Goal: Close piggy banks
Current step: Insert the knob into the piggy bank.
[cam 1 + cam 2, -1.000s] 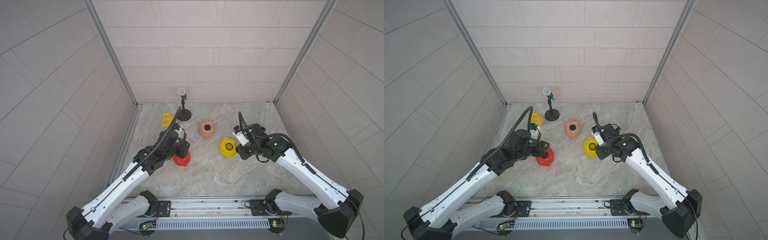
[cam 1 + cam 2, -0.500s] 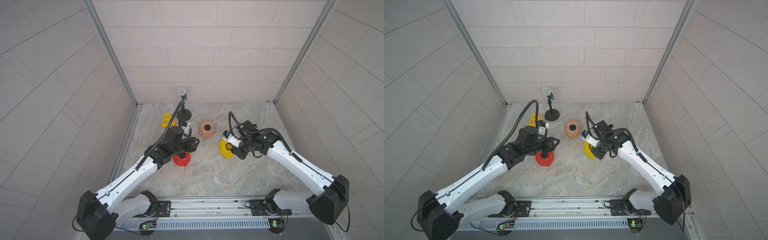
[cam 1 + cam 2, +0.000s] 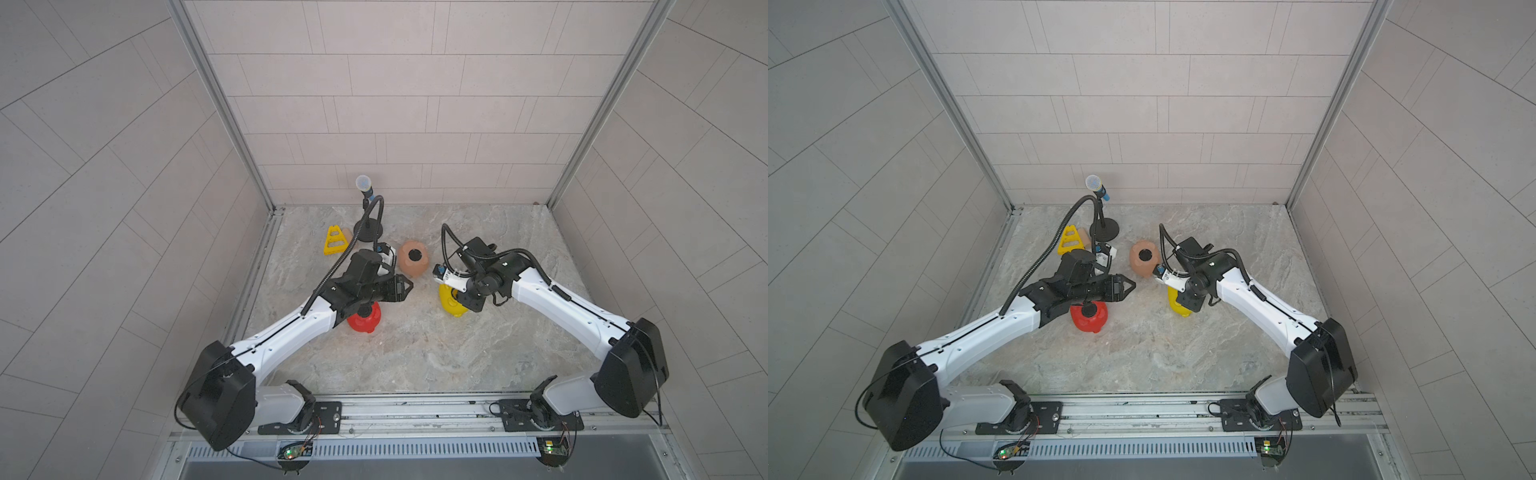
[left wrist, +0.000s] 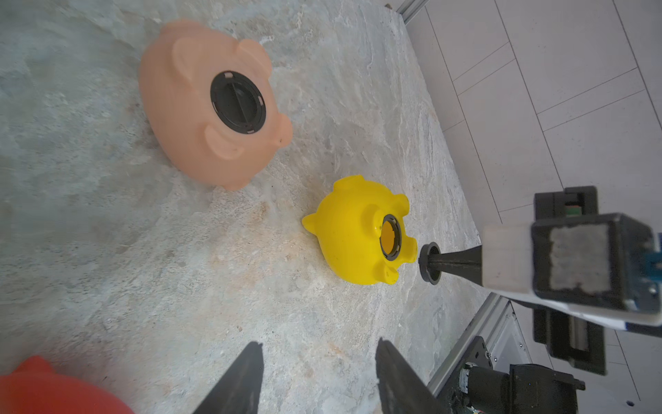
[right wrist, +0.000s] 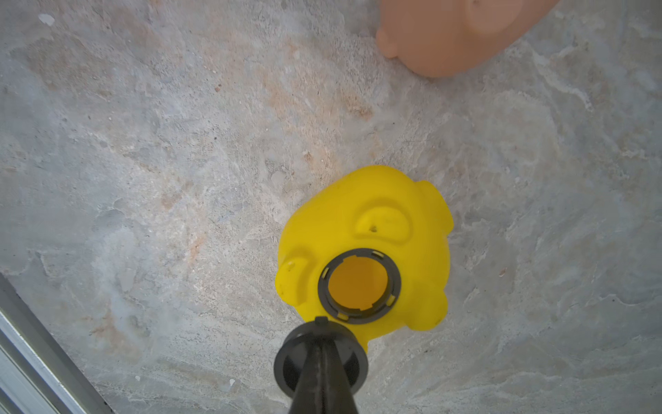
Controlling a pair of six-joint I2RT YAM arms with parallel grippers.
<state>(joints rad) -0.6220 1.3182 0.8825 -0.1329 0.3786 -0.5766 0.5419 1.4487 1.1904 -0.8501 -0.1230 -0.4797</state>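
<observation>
Clock laid on the marble table (image 3: 415, 353), 12 toward the back wall.

- Nearest, at 8: red piggy bank (image 3: 368, 326), partly under the left arm. A dark round spot (image 3: 1088, 309) sits on its upper side; plug or open hole, cannot tell.
- Left gripper (image 3: 409, 287) hangs above the table just past the red pig, toward 1. Jaws apart, nothing held. The left wrist view shows its fingers (image 4: 233, 383) with bare marble between them.
- At 3: yellow piggy bank (image 3: 448, 305), tipped over, belly hole open inside a black collar (image 5: 392, 272).
- Right gripper (image 5: 320, 340) is clamped on a black plug (image 5: 284, 358), which sits just beside the collar's rim, not seated.
- At 12: peach-pink piggy bank (image 3: 411, 259), belly up, with a seated plug (image 4: 238, 104) filling its hole.
- Farthest, at 11: yellow triangular frame (image 3: 333, 240) and microphone stand (image 3: 369, 230), near each other.
</observation>
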